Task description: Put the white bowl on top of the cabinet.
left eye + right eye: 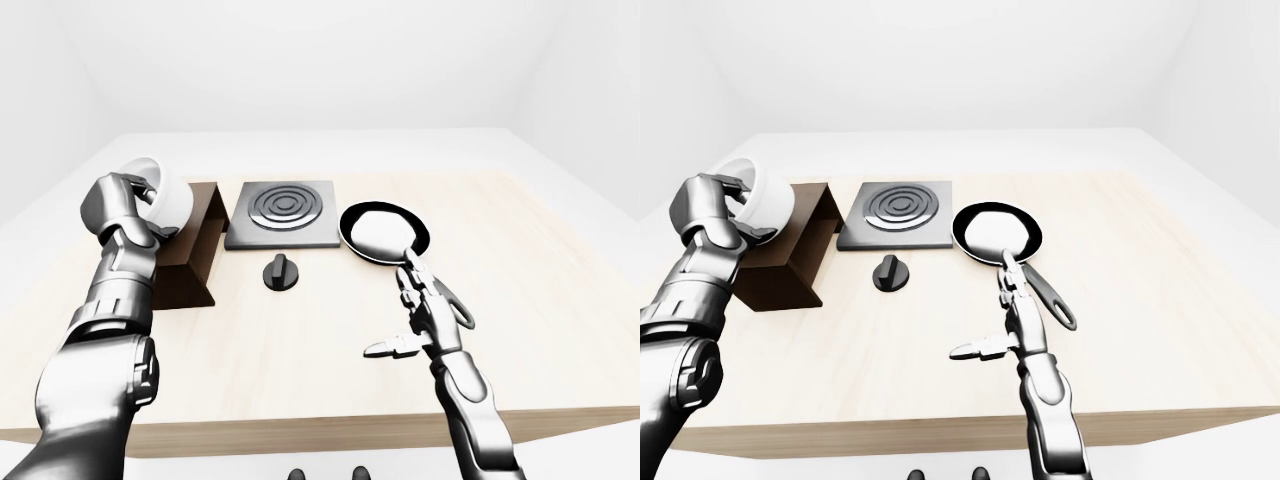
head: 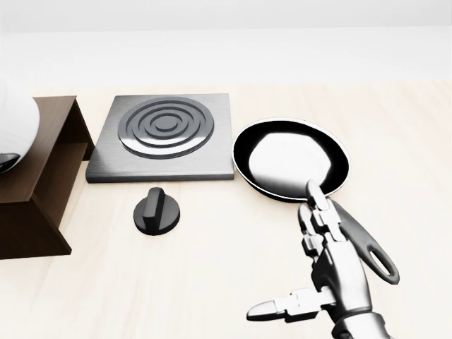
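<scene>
My left hand (image 1: 138, 192) is shut on the rim of the white bowl (image 1: 172, 200), which it holds tilted just over the top of the dark brown cabinet (image 1: 195, 255) at the left of the left-eye view. Whether the bowl touches the cabinet top I cannot tell. The head view shows only the bowl's edge (image 2: 14, 120) at its left border. My right hand (image 2: 289, 251) hangs open above the table at the lower right, fingers spread and empty, near the handle of the black pan (image 2: 289, 159).
A grey hotplate (image 2: 166, 134) with dark rings lies right of the cabinet, with a black knob (image 2: 156, 210) below it. The pan's handle (image 2: 371, 251) runs behind my right hand. The wooden table's near edge (image 1: 300, 430) crosses the bottom of the left-eye view.
</scene>
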